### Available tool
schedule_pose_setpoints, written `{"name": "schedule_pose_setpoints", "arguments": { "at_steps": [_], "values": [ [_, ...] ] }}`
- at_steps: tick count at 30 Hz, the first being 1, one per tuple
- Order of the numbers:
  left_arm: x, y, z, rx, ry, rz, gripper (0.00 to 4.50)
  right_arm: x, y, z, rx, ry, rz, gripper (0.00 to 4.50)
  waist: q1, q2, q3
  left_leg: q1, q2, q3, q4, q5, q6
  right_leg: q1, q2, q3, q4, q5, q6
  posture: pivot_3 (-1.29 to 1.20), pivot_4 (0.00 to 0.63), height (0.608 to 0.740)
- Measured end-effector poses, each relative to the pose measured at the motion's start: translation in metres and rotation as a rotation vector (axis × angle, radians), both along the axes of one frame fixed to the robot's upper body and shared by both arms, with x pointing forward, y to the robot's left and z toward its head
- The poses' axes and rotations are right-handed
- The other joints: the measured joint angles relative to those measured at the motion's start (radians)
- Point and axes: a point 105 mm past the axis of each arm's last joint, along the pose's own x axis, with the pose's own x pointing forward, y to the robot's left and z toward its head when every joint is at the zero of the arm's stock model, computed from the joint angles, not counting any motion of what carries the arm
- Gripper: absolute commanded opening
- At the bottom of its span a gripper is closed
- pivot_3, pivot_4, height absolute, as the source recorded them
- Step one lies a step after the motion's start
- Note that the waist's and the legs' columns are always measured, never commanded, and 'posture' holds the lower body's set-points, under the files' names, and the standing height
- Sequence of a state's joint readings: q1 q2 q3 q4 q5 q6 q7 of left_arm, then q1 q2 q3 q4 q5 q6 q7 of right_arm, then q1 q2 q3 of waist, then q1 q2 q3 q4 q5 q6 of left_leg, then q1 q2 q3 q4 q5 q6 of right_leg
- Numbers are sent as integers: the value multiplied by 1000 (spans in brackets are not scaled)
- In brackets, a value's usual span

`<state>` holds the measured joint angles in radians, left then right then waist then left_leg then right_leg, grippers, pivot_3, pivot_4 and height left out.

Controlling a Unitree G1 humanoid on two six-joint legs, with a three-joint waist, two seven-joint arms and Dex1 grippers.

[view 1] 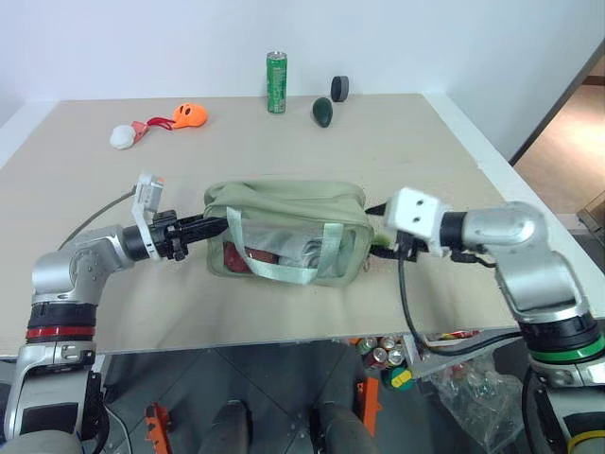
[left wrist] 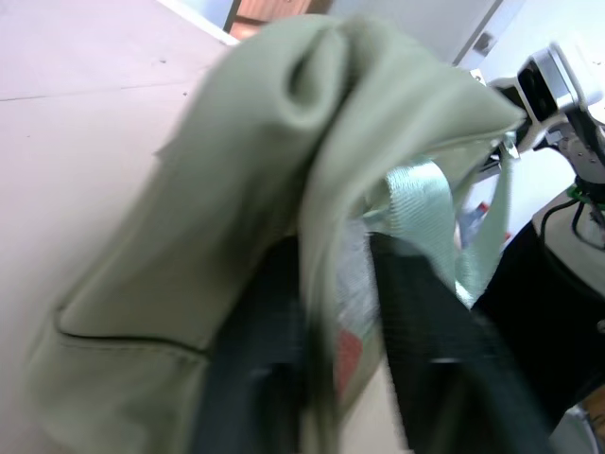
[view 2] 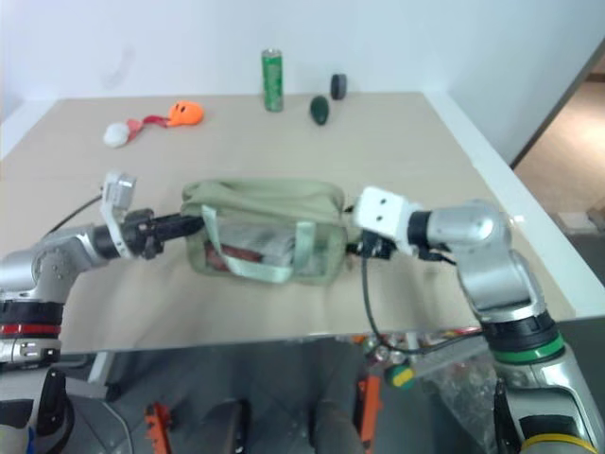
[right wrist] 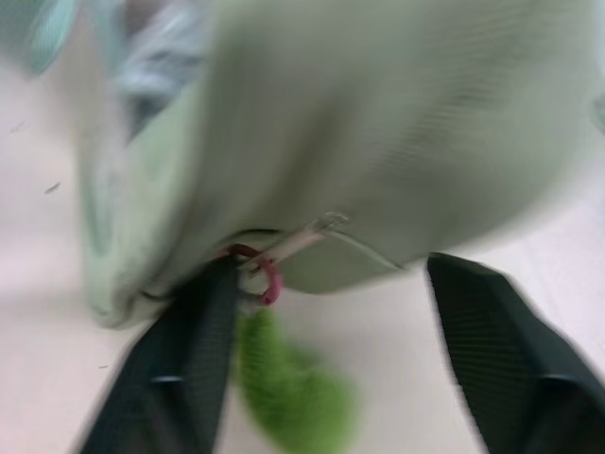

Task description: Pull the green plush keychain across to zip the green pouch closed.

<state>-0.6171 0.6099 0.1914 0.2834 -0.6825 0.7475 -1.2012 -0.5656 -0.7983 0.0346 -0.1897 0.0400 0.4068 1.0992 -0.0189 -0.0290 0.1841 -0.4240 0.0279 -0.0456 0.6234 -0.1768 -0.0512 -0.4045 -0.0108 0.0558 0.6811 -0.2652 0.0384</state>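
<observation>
The green pouch (view 1: 284, 232) is seen lying mid-table (view 1: 85, 189), its long axis running left to right, webbing handles draped over the near clear side.

The left gripper (view 1: 216, 225) is placed at the pouch's left end. In the left wrist view its fingers (left wrist: 425, 350) are parted, with a fold of the pouch's end fabric between them; whether the fabric is actually pinched cannot be told.

The right gripper (right wrist: 321, 350) is positioned at the pouch's right end, jaws spread wide, nothing held. The green plush keychain (right wrist: 288, 383) is seen hanging from the zipper pull on a red-pink ring, below that end of the pouch, inside the gap and just beside one finger; the other finger is well apart from it.
</observation>
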Motion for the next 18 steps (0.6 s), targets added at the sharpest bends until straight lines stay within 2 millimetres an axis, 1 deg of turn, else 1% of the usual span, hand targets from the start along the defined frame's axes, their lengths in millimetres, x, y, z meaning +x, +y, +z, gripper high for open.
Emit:
{"name": "schedule_pose_setpoints", "arguments": {
  "at_steps": [2, 5, 6, 8, 10, 11, 14, 15, 18],
  "values": [
    [0, 6, 3, -28, 24, 22, 3032, -6, -22, -3, 22, 51, -52, 3752, -1, 0, 0, -1, 0, 1, 0, 0, 0, -1, 0, 1, 0, 0, 0, 0, 150, 740],
    [-5, 10, 10, -54, 57, 17, 3032, -11, -38, 2, 48, 64, -87, 3752, -8, 0, 0, -1, 1, 1, 0, 0, 1, -2, 1, 1, 0, 0, 0, 0, 150, 740],
    [-12, 10, 15, -65, 70, -9, 3032, -14, -46, 6, 51, 67, -98, 3752, -11, 0, 0, 0, 1, 1, -1, 0, 1, -2, 1, 1, 0, 0, 0, 0, 150, 740],
    [-20, 17, 18, -65, 86, -18, 3032, -19, -56, 8, 55, 77, -116, 3752, -17, 0, 0, 0, 2, 1, -2, 0, 1, -2, 2, 1, 0, 0, -1, 0, 150, 740],
    [-29, 29, 18, -31, 105, -8, 3032, -27, -66, 8, 83, 111, -131, 3752, -21, 0, 0, 1, 3, 1, -2, 0, 1, -2, 3, 1, 0, 0, -2, 0, 150, 740],
    [-29, 29, 18, -31, 105, -8, 3032, -27, -66, 8, 83, 111, -131, 3752, -22, 0, 0, 1, 3, 1, -3, 0, 1, -2, 3, 1, 0, -1, -2, 0, 150, 740],
    [-37, 57, 11, 36, 145, 57, 3032, -41, -69, 16, 189, 139, -113, 3752, -29, 0, 1, 2, 4, 1, -4, 0, 1, -2, 4, 2, 0, -1, -3, 0, 150, 740],
    [-37, 71, 11, 35, 150, 109, 3032, -47, -68, 26, 255, 136, -98, 3752, -29, 1, 1, 2, 4, 1, -4, 0, 1, -2, 4, 1, 0, -1, -4, 0, 150, 740],
    [-36, 90, 16, 7, 139, 168, 3032, -58, -61, 38, 316, 120, -64, 3752, -28, 1, 1, 2, 4, 1, -3, 0, 1, -2, 4, 1, 0, -1, -4, 0, 150, 740]
  ]
}}
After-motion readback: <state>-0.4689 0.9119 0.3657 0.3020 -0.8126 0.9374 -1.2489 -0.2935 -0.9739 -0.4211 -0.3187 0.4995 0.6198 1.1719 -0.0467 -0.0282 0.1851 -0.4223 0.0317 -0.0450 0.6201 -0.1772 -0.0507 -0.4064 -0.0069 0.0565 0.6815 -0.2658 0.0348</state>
